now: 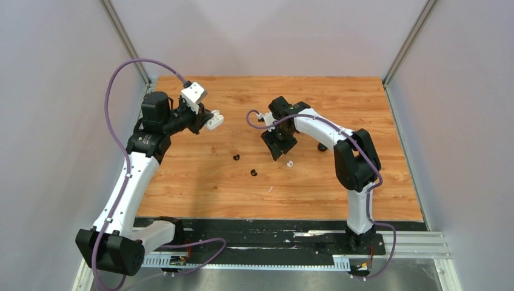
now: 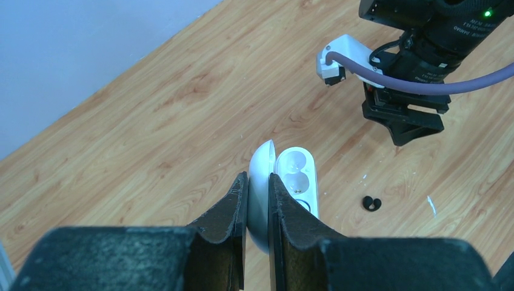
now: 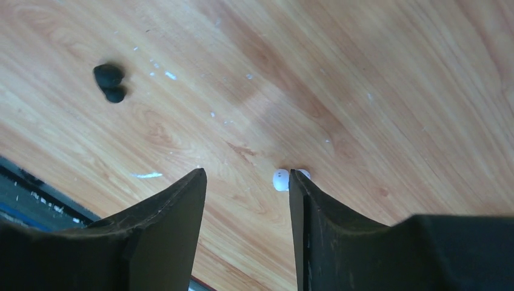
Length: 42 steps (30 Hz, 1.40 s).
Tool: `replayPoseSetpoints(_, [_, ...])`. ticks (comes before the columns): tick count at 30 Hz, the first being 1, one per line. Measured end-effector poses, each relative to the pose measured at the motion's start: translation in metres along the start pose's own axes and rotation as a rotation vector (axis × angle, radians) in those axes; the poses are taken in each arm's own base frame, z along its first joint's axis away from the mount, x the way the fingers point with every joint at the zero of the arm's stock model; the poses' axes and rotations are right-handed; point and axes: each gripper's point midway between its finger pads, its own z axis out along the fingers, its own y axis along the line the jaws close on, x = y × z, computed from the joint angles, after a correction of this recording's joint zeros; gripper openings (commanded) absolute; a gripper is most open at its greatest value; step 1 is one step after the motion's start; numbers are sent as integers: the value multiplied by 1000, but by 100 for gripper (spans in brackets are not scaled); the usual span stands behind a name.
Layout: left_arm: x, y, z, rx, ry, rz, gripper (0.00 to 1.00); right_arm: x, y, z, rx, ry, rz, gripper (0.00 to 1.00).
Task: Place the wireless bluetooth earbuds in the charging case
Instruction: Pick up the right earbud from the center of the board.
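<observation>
From above: the left claw (image 1: pixel 209 116) holds the white case (image 1: pixel 214 123) up; two black earbuds (image 1: pixel 236 157) and a white earbud (image 1: pixel 290 163) lie on the bench (image 1: pixel 332 196).

Left wrist: it pinches the lid (image 2: pixel 259 176); both cups (image 2: pixel 297 173) seem empty, I think.

Right wrist: the right claw (image 3: pixel 246 176) is spread, with the white earbud just by one finger.

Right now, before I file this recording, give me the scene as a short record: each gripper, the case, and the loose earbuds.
left gripper: shut on the lid of the white charging case, held up off the table
white charging case: open; the wells in view look empty
right gripper: open, holding nothing, low over the table
white earbud: on the table beside one right finger, not gripped
black earbuds: two, loose on the table between the arms
task state: no earbud seen in the case yet
</observation>
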Motion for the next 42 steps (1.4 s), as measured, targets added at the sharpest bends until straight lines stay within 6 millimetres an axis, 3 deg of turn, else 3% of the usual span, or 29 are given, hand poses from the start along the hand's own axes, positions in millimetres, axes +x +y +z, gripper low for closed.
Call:
replayPoseSetpoints(4, [3, 0, 0, 0, 11, 3, 0, 2, 8, -6, -84, -3, -91, 56])
replayPoseSetpoints(7, [5, 0, -1, -1, 20, 8, 0, 13, 13, -15, -191, -84, -251, 62])
replayPoseSetpoints(11, [7, 1, -1, -2, 26, 19, 0, 45, 11, -58, -232, -338, -604, 61])
replayPoseSetpoints(14, [6, 1, -1, 0, 32, 27, 0, 52, 11, -75, -180, -465, -867, 58])
replayPoseSetpoints(19, [5, 4, 2, 2, 37, 39, 0, 43, 14, -53, -190, -511, -1145, 52])
replayPoseSetpoints(24, [10, 3, 1, 8, 57, 37, 0, 43, 9, -30, -203, -494, -1304, 37])
replayPoseSetpoints(36, [14, 4, 0, -1, 76, 47, 0, 48, -6, 6, -232, -411, -1439, 40])
replayPoseSetpoints(42, [14, 4, 0, -1, 76, 50, 0, 45, -15, 14, -222, -375, -1450, 35])
